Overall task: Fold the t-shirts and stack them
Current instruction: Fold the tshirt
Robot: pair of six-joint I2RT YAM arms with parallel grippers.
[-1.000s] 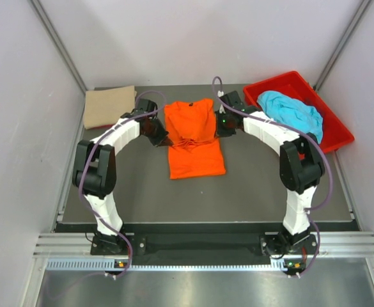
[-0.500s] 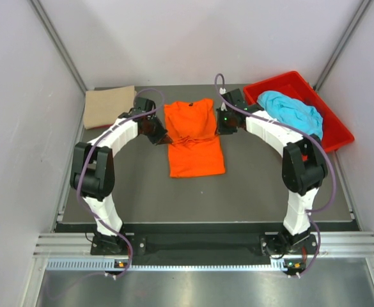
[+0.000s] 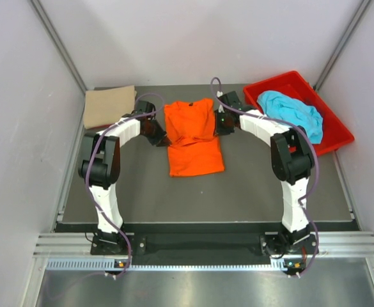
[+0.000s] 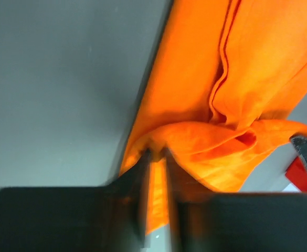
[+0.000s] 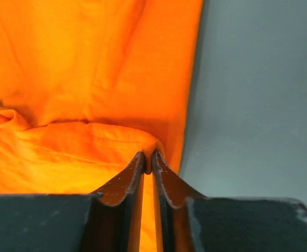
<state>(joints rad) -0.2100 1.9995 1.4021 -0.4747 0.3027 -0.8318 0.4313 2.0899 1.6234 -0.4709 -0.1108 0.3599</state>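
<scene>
On your far left, the tan shirt lies folded flat at the back corner of the table, right beside the left arm. Next comes your left gripper, low at the left edge of the orange shirt. Its wrist camera shows the two fingers drawn close together, with a raised fold of orange cloth pinched between the tips. The orange shirt sits mid-table toward the back, and a wrinkled ridge crosses its middle between the two grippers. Your right gripper is at the shirt's right edge, its jaws nearly touching and clamped on a fold of the same cloth. Farthest right, the red bin stands at the back right corner and holds the crumpled turquoise shirt.
</scene>
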